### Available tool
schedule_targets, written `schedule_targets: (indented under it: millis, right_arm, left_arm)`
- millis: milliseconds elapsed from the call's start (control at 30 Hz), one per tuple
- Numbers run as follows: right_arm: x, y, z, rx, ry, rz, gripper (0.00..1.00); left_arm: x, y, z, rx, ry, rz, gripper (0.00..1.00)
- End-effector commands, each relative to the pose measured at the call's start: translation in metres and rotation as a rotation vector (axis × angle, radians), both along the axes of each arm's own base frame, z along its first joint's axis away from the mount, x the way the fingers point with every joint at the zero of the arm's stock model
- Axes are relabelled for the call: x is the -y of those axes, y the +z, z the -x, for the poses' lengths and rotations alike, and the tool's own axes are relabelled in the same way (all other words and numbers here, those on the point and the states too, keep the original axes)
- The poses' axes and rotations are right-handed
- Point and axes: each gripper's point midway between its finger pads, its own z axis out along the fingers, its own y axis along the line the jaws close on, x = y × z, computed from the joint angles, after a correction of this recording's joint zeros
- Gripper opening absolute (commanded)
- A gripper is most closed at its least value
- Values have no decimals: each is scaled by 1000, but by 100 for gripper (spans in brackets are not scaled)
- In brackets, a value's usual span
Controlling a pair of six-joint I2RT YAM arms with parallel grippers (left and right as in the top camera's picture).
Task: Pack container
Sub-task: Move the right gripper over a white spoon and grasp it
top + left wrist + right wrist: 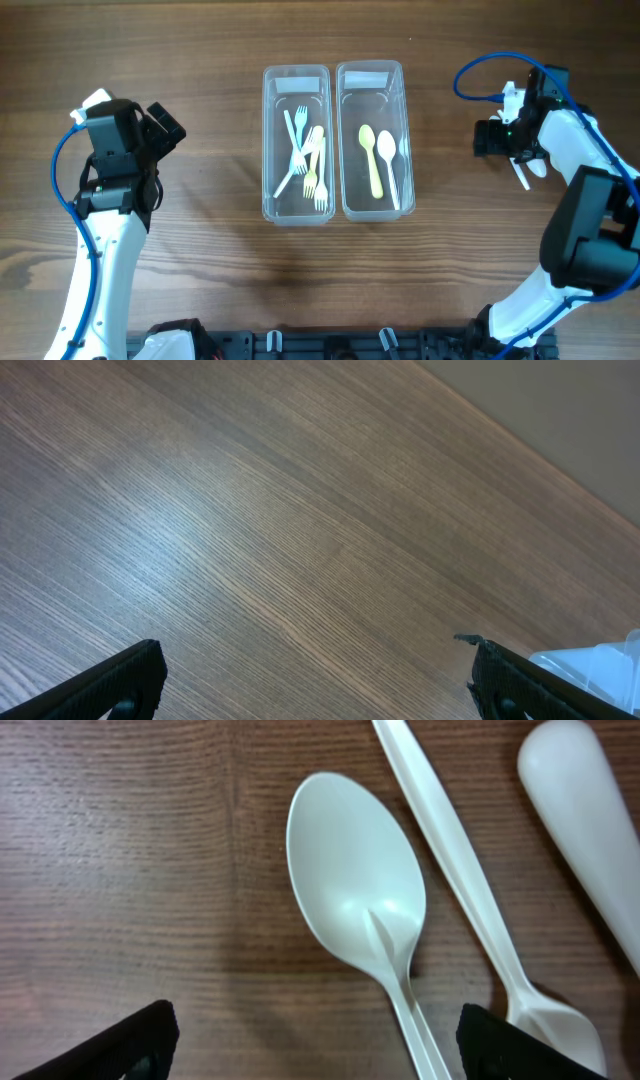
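Observation:
Two clear plastic containers stand side by side mid-table. The left container [268, 140] holds several white and pale yellow forks [306, 160]. The right container [343, 140] holds a yellow spoon [370, 155] and a white spoon [389, 160]. My right gripper [315, 1040] is open just above the table, with a white spoon [355, 880] lying bowl-up between its fingers; two more white utensils [450, 870] [585, 810] lie beside it. In the overhead view the right gripper [490, 137] is right of the containers. My left gripper [320, 675] is open and empty over bare wood.
A corner of the clear left container [600, 660] shows at the right edge of the left wrist view. Blue cables loop off both arms [475, 80]. The table's far edge [560, 460] shows in the left wrist view.

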Motion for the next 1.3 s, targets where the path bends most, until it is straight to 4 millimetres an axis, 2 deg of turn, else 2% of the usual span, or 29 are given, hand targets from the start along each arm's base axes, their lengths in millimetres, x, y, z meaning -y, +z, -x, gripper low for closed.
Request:
schedule_targets:
  millis: [0,300,333,367,400,467,500,533,567,667,933,1033,1267]
  right_arm:
    - [-3,-10,-5,-6,24,-17,87]
    - [-7,-45,9,-104,20,-50,86]
    - [-8,-47,10,-111,21,-52,81]
    - [-8,-49,11,-115,20,-55,71]
    - [-10,-49,11,-113,24,-67,56]
    - [-14,-48,9,-105,28,-89,34]
    - [-16,-48,9,-102,30,-101,18]
    - [-18,-48,8,-100,27,-112,9]
    - [-18,-48,9,-101,3,-118,6]
    - [-23,-47,9,-104,-62,-156,4]
    - [-50,-37,6,-78,-32,-308,4]
    - [-59,-22,0,-38,-11,-363,4]
    - [-74,37,-10,97,40,-423,4]
  left_arm:
    - [-4,3,1,4,3,-20,100]
    - [-4,3,1,4,3,-20,100]
    - [-4,3,1,4,3,-20,100]
    - [-4,3,1,4,3,-20,100]
    - [-4,3,1,4,3,-20,100]
    - [-4,3,1,4,3,-20,100]
    - [-4,3,1,4,3,-20,100]
    - [-4,3,1,4,3,-20,100]
    - [-4,3,1,4,3,-20,100]
    - [-4,3,1,4,3,-20,100]
    - [-4,3,1,4,3,-20,100]
    - [-4,3,1,4,3,-20,100]
    - [-4,3,1,4,3,-20,100]
